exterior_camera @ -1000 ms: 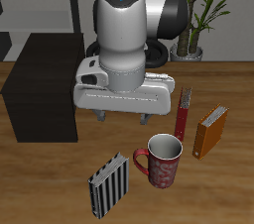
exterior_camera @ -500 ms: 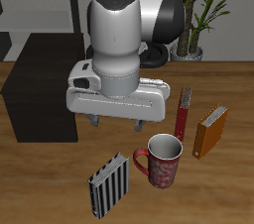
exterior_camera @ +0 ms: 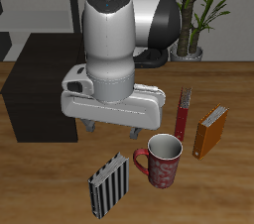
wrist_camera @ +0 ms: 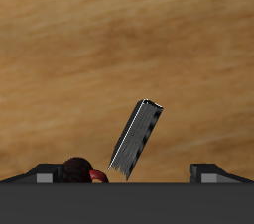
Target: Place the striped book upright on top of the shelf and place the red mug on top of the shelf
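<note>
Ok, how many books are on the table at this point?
3. The striped book stands near the table's front edge beside the red mug; a slim red book and an orange book stand behind the mug. The arm may hide others.

Tool (exterior_camera: 114,130) lower, nearer striped book (exterior_camera: 108,184)

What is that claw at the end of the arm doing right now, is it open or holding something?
Gripper: open and empty, hanging above the wooden table, over the black-and-white striped book.
</note>
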Available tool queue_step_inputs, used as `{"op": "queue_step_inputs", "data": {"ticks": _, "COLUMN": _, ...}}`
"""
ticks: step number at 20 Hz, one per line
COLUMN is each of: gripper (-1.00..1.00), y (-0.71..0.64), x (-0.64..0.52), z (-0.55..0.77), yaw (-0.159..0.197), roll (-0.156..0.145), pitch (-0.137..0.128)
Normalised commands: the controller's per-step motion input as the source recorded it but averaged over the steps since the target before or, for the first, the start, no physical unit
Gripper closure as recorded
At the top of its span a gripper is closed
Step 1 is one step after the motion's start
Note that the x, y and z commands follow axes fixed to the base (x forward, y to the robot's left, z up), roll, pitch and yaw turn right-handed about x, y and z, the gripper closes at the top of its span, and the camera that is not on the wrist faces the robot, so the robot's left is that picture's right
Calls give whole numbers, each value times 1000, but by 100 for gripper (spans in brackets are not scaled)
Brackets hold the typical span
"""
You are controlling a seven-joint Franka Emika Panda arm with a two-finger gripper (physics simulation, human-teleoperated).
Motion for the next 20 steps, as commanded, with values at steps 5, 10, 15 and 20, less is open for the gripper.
{"op": "queue_step_inputs", "data": {"ticks": 5, "gripper": -100, "y": -97, "x": 106, "z": -59, "yaw": -44, "roll": -2, "pitch": -12}}
{"op": "queue_step_inputs", "data": {"ticks": 10, "gripper": -100, "y": 88, "x": 32, "z": -175, "yaw": -46, "roll": 16, "pitch": -25}}
{"op": "queue_step_inputs", "data": {"ticks": 15, "gripper": -100, "y": -19, "x": 103, "z": -368, "yaw": -97, "roll": 26, "pitch": 34}}
{"op": "queue_step_inputs", "data": {"ticks": 20, "gripper": -100, "y": -111, "x": 20, "z": -239, "yaw": -26, "roll": -21, "pitch": 1}}
